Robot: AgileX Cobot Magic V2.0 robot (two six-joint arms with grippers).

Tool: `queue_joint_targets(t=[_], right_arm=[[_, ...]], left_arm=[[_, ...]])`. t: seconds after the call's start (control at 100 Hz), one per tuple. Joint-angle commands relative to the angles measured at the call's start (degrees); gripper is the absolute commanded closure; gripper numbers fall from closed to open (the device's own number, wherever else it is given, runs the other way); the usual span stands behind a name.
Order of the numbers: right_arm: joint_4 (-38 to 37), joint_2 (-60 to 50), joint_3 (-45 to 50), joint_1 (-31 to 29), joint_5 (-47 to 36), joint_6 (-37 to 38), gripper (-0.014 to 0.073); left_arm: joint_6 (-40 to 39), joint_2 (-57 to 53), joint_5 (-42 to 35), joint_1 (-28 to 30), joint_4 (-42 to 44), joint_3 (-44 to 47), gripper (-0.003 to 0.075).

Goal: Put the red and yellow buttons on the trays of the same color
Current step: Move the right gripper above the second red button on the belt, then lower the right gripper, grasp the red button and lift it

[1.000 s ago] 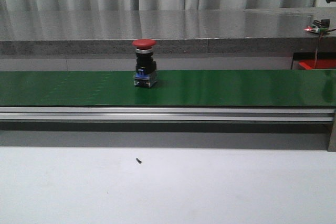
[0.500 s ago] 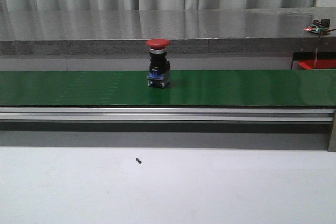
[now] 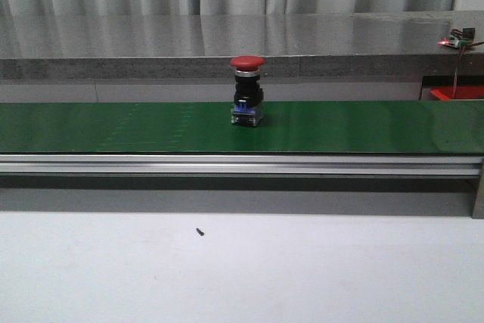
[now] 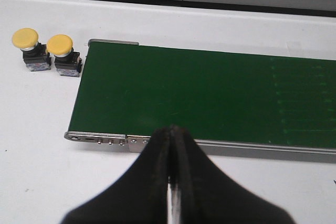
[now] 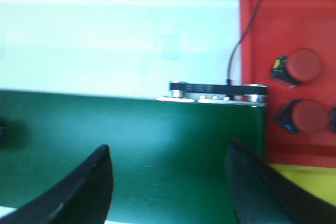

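red button [image 3: 248, 90] stands upright on the green conveyor belt [image 3: 363, 126] just right of the front view's centre, with a sliver of red tray [image 3: 456, 93] at the right edge. in the left wrist view the left gripper [image 4: 171, 145] is clenched, fingers pressed together at bottom centre, with two yellow buttons [image 4: 46, 52] on the white table at upper left beside the belt's end. in the right wrist view the right gripper [image 5: 170, 182] is released, jaws wide apart above the belt, and two more red buttons [image 5: 302, 90] lie in the red tray at right.
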Motion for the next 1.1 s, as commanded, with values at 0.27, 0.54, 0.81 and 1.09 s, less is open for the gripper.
queue_joint_targets(t=[0.27,0.54,0.81,1.09], right_arm=[[6.5,-2.7,0.9,14.5,4.7,0.3,0.0119],[8.4,-0.1,0.9,19.5,4.6,0.3,0.0119],[7.6,4.7,0.9,19.6,3.5,0.3,0.0119],[3.3,8.8,0.9,19.6,1.8,0.3,0.0119]], left_arm=[[-0.1,-0.8,-3.2,-0.1,-1.7,-1.4,0.074],[-0.1,-0.8,-3.2,-0.1,-1.7,-1.4,0.074],[-0.1,-0.8,-3.2,-0.1,-1.7,-1.4,0.074],[-0.1,-0.8,-3.2,-0.1,-1.7,-1.4,0.074]])
